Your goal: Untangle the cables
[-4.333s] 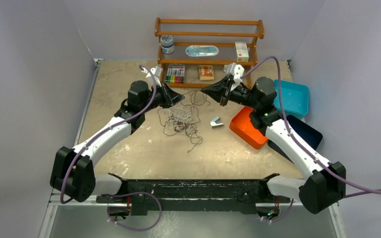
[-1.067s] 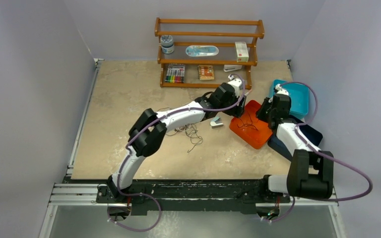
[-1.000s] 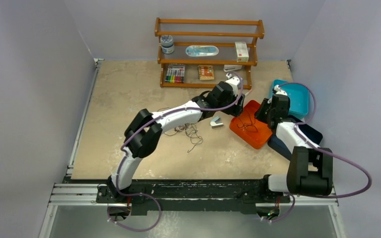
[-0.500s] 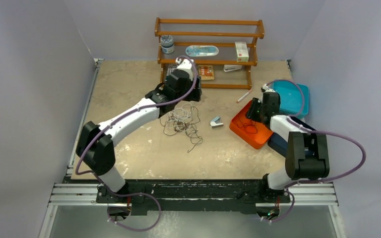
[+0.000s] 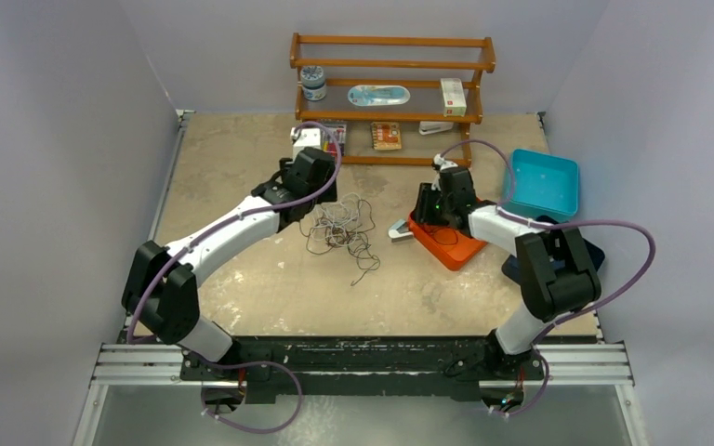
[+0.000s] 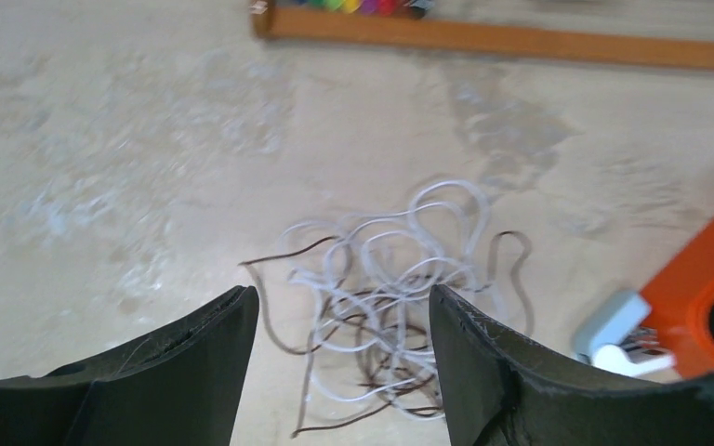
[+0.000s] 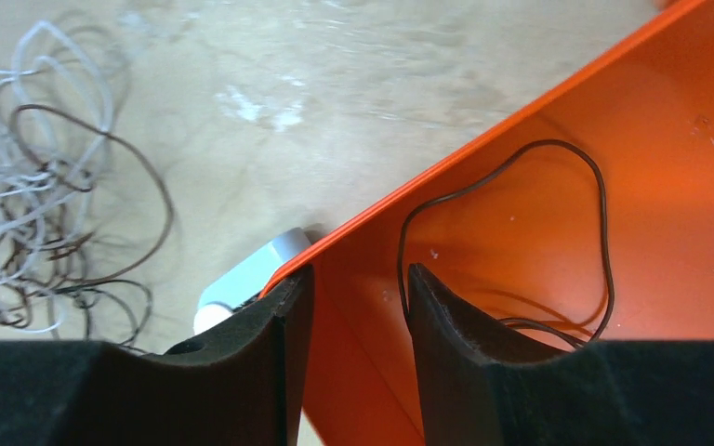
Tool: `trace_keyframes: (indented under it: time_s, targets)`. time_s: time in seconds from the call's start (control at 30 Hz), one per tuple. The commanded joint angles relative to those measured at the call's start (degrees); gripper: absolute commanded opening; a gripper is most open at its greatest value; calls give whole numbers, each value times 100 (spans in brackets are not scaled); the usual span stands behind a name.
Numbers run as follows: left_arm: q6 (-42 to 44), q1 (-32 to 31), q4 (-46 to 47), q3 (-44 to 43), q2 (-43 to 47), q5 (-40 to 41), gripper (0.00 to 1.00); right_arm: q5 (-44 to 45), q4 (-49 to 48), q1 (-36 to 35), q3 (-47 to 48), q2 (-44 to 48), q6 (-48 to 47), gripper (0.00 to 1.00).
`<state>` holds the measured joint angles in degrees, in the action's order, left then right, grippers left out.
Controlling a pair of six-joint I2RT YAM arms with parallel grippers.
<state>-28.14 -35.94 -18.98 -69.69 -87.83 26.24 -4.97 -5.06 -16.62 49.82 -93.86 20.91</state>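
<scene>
Left wrist view: the tangle of thin white and dark cables point(image 6: 386, 279) is heaped mid-desk point(image 5: 242, 158), and the left tool point(image 6: 342, 307) is held wide above it, likely for a pick. One black cable point(image 7: 602, 223) lies sorted in the orange plastic tray point(image 7: 688, 186), its rim straddled by the right tool point(image 7: 358, 279), jaws parted.

High rear overview; two close downward wrist views; common ground: cables point(image 5: 339, 226)
</scene>
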Motion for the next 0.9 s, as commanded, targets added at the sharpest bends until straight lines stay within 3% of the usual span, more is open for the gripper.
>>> trace_keyframes:
  time_s: [0.0, 0.27, 0.5, 0.63, 0.77, 0.87]
  targets:
    - [-275, 81, -276, 295, 294, 608, 67, -435, -371, -364, 380, -15, 186, 45]
    - [-393, 134, -300, 771, 498, 660, 68, -1153, -774, -666, 505, 29, 110, 47]
    - [-347, 158, 77, 1001, 553, 353, 68, -23, -176, -666, 475, 676, -103, 48]
    - [-370, 158, 232, 1042, 469, 109, 67, 473, -16, -662, 390, 1185, -395, 56]
    - [-499, 158, 275, 1234, 529, 4, 67, 243, -211, -665, 369, 1449, -889, 57]
    - [-579, 160, 356, 1468, 635, -218, 66, -568, -608, -667, 295, 1506, -1099, 58]
